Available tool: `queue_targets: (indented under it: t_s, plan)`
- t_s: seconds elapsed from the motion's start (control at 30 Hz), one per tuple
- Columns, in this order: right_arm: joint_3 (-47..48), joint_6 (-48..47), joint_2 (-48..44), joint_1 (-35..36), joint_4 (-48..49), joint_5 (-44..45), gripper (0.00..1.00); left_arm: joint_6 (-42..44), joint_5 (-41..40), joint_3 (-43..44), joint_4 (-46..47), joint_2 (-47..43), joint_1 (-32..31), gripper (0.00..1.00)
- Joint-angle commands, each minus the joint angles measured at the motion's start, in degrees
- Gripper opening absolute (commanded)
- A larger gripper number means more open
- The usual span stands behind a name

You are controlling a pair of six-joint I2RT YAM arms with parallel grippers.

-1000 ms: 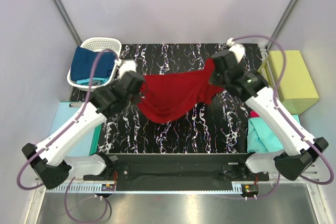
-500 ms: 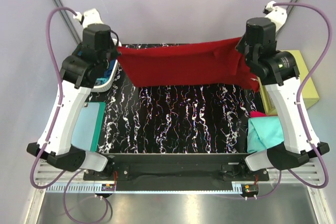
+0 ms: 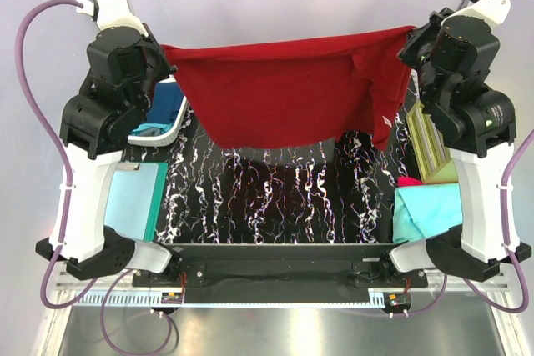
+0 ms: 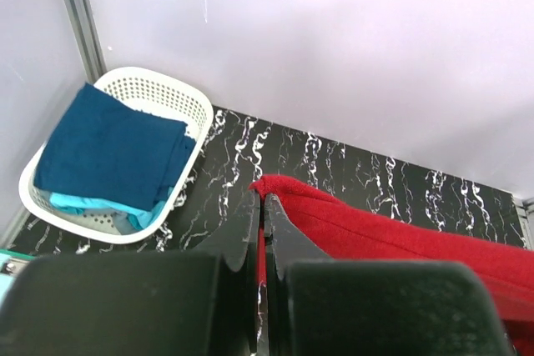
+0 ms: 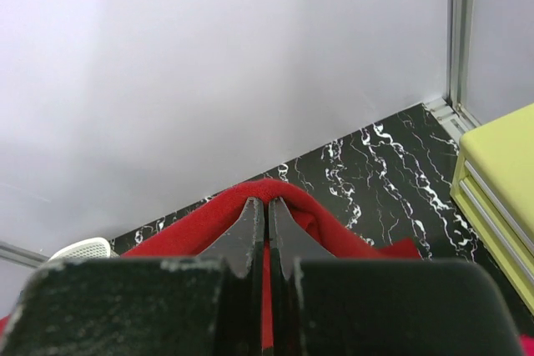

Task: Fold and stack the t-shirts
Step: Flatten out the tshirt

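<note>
The dark red t-shirt (image 3: 284, 89) is soft matt cloth. The worktop (image 3: 275, 198) looks like smooth black marble with white veins, and the basket (image 4: 154, 91) is white perforated plastic.

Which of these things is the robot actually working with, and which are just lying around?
Job: dark red t-shirt, held up.
Lying about: navy t-shirt; teal t-shirt; white basket; yellow-green box; pale-blue sheet.

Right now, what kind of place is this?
Probably a lab robot cell for laundry folding: a walled-in black marbled table, a dark red t-shirt held aloft, a white laundry basket.
</note>
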Motion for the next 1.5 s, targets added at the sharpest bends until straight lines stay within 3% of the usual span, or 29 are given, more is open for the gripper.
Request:
queue_targets:
  t_s: [0.0, 0.33, 0.5, 0.9, 1.13, 1.47]
  plan:
    - [3.2, -2.1, -0.8, 0.9, 3.0, 0.5, 0.00, 2.9, -3.2, 1.4, 2.5, -2.3, -0.3, 0.00]
    - [-8.3, -4.0, -4.7, 1.0, 3.4, 2.7, 0.00, 4.6, -5.1, -6.5, 3.0, -4.5, -0.2, 0.00]
    - [-7.0, -8.5, -7.0, 3.3, 6.7, 5.4, 0.00, 4.9, -5.8, -4.0, 3.1, -5.4, -1.0, 0.00]
    - [8.3, -20.9, -2.4, 17.0, 9.0, 15.2, 0.00, 11.2, -16.4, 9.1, 3.7, -4.1, -16.0, 0.00]
    - [5.7, -24.7, -3.4, 18.6, 11.6, 17.7, 0.00, 11.5, -20.2, 8.5, 4.8, -7.3, -22.5, 0.00]
    - [-3.9, -27.2, -1.1, 17.9, 17.5, 21.4, 0.00, 14.2, -22.4, 2.5, 7.4, -4.2, -21.6, 0.00]
